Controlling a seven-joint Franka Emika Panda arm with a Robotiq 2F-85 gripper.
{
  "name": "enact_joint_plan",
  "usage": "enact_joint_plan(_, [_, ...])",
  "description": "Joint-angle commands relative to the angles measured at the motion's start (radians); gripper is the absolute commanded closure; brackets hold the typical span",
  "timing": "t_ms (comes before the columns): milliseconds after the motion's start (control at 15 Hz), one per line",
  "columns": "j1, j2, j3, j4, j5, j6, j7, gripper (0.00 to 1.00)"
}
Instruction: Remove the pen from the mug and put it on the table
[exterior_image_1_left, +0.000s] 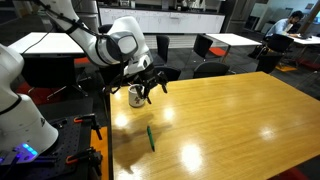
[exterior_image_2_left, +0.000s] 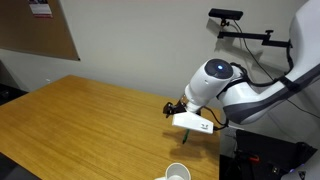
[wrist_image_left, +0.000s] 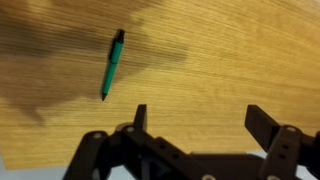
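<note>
The green pen (exterior_image_1_left: 151, 137) lies flat on the honey-brown table (exterior_image_1_left: 230, 120), near its left side. In the wrist view the pen (wrist_image_left: 112, 64) lies on the wood at upper left, apart from the jaws. The whitish-grey mug (exterior_image_1_left: 136, 97) stands near the table's far left corner, partly behind the gripper; it also shows at the bottom edge of an exterior view (exterior_image_2_left: 177, 172). My gripper (wrist_image_left: 198, 118) is open and empty, its fingers spread above bare wood. In an exterior view the gripper (exterior_image_1_left: 152, 86) hovers just above and beside the mug.
Dark chairs (exterior_image_1_left: 212, 46) and white-topped tables (exterior_image_1_left: 232, 40) stand behind the wooden table. A cork board (exterior_image_2_left: 35, 30) hangs on the wall. A camera on a stand (exterior_image_2_left: 226, 15) stands beyond the arm. The table's left edge runs close to the pen.
</note>
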Motion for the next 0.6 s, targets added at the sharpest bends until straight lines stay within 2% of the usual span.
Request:
enact_joint_plan(0, [0.037, -0.103, 0.004, -0.054, 0.115, 0.001, -0.158, 0.0])
enact_joint_plan(133, [0.068, -0.143, -0.005, -0.072, 0.193, 0.005, -0.263, 0.0])
enact_joint_plan(200, [0.05, -0.167, 0.03, -0.08, 0.262, -0.005, -0.344, 0.0])
enact_joint_plan(533, [0.083, -0.292, 0.057, -0.106, 0.563, -0.083, -0.725, 0.0])
